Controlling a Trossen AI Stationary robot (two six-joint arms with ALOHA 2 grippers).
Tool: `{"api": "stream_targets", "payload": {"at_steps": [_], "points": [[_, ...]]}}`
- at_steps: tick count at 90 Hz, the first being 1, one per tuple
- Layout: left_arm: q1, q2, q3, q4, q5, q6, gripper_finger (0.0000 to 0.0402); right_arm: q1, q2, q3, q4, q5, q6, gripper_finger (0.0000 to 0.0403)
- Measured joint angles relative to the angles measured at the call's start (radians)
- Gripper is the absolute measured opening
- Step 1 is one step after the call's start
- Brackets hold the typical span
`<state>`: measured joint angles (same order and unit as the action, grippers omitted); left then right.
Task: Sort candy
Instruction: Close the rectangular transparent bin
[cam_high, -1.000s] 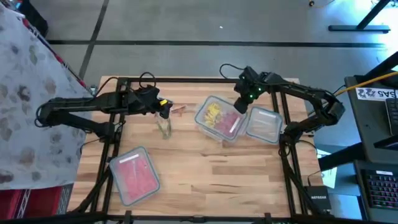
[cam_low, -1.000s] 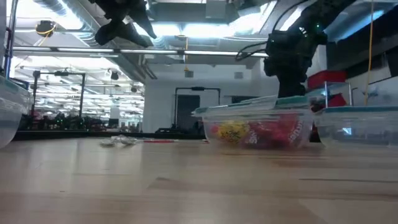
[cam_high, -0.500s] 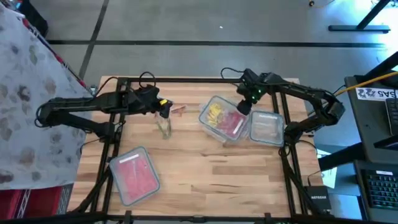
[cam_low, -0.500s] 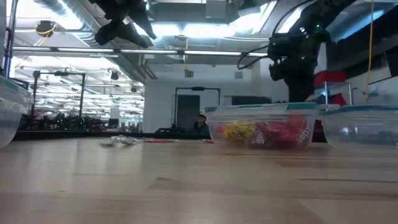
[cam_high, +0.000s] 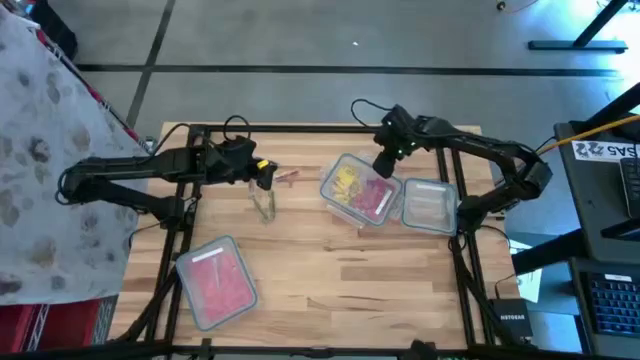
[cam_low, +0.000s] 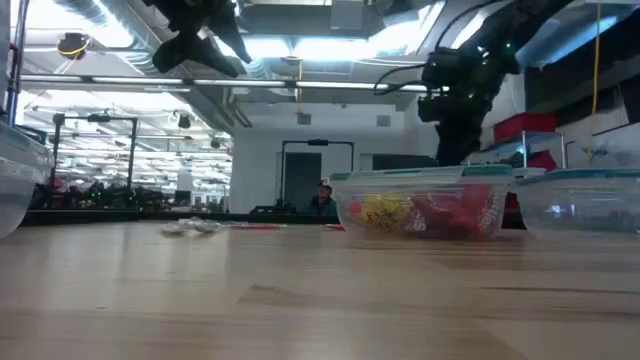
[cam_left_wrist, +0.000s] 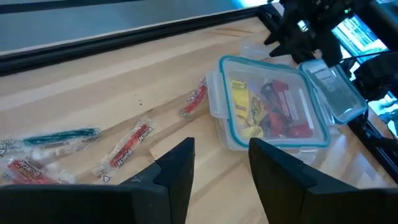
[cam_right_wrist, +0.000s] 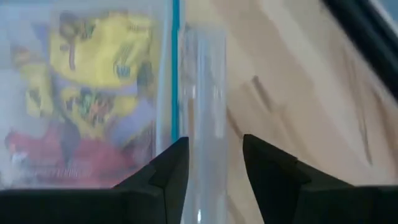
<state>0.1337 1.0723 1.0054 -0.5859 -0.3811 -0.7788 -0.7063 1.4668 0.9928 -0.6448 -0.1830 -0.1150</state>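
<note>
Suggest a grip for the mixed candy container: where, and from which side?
Pinch a long side edge of the mixed candy container from above. It sits flat with its lid on, so the rim is covered; the right gripper hovers at its far edge, jaws open.

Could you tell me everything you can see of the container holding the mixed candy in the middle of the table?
The container is clear plastic, rectangular with rounded corners and a teal-edged rim. It sits lidded and flat on the wooden table, turned at an angle. Inside lie yellow candy and red candy. A second clear container sits right beside it. The right gripper hovers at its far edge, open, not gripping it.
</note>
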Motion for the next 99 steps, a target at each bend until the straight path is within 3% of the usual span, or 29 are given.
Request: {"api": "stream_targets", "payload": {"at_steps": [23,48,67,80,90,99], "points": [[0.0,0.0,0.0,0.0,0.0,-0.013,0.0136,0.022,0.099,0.0,0.145,0.006,0.034,0.0138],[0.0,0.0,0.0,0.001,0.0,-0.052,0.0136,0.114,0.122,0.017,0.294,0.022,0.048,0.0138],[0.0,0.0,0.0,-0.001,0.013,-0.058,0.0136,0.158,0.022,0.126,0.082,0.001,0.064,0.0138],[-0.001,0.0,0.0,-0.005,0.014,-0.059,0.0136,0.155,-0.021,0.124,-0.238,0.21,0.072,0.0138],[0.0,0.007,0.0,-0.007,0.015,-0.042,0.0136,0.092,-0.011,0.124,-0.42,0.358,0.209,0.0138],[0.02,0.016,0.0,-0.005,0.083,0.008,0.0136,0.047,0.002,0.122,-0.512,0.32,0.308,0.0138]]}}
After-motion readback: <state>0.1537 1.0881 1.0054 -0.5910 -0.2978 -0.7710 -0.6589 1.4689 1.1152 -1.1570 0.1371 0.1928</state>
